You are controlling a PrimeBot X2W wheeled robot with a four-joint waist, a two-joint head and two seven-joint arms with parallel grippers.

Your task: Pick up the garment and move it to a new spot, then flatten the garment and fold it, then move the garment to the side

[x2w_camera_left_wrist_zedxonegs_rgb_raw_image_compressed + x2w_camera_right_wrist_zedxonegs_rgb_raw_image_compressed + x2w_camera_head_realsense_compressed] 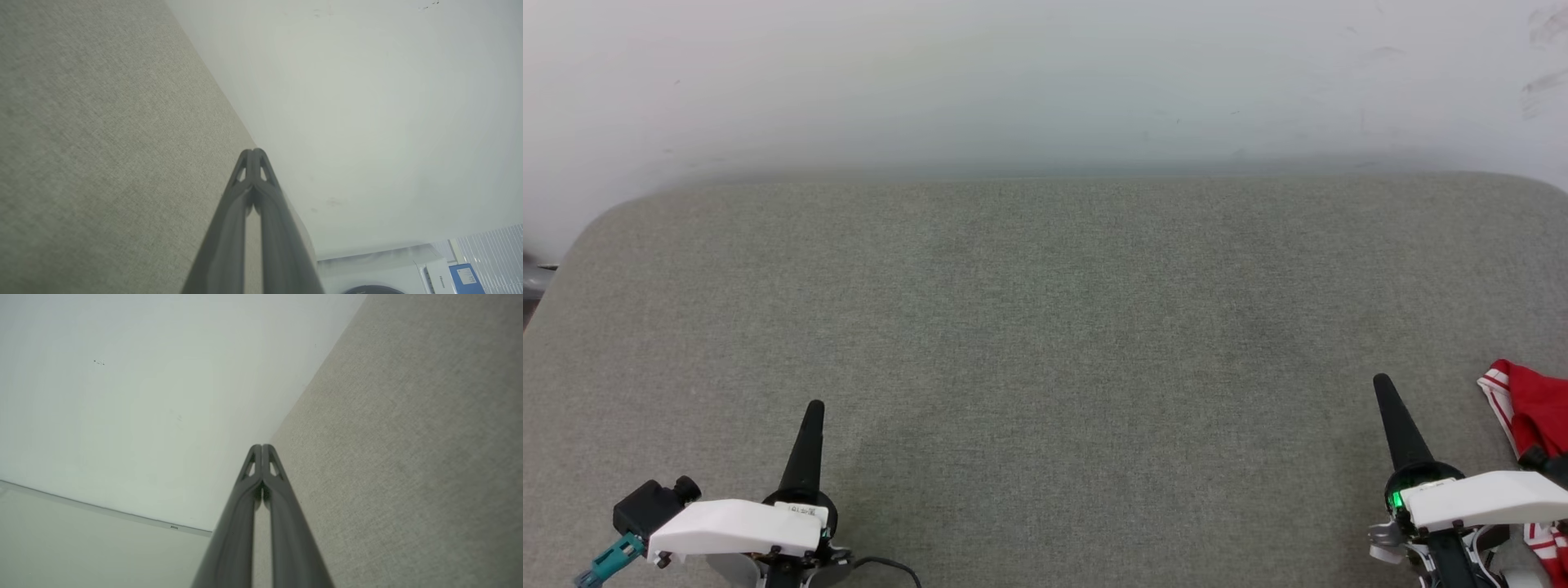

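Little writing can be made out. In the left wrist view, small dark lettering is seen on a white box (438, 274) in the lower right corner; it seems to read "Hisense", though this cannot be told for certain. Just beside it a blue box (466, 278) with a white label is seen, its print too small to be read. A small white sticker (805, 510) is carried on the left wrist in the head view, also unreadable. No lettering on the jersey (1535, 408) is shown: only red cloth and white-and-red striped trim are seen. The jersey is bunched at the right edge of the tabletop (1045, 343), just beside the right arm and partly hidden behind it.

The tabletop is covered in plain grey-green woven cloth, and its far corners are rounded. It is backed by a white wall (1045, 82), which is marked by dark scuffs at the upper right. A pale ribbed panel (494, 253) is seen past the boxes.

The left pincer (815, 406) (254, 152) is pressed together and nothing is held in it; it is pointed toward the wall above the cloth. The right pincer (1382, 381) (262, 446) is likewise pressed together on nothing, near the jersey but apart from it. A green light (1396, 498) is lit at the right wrist.
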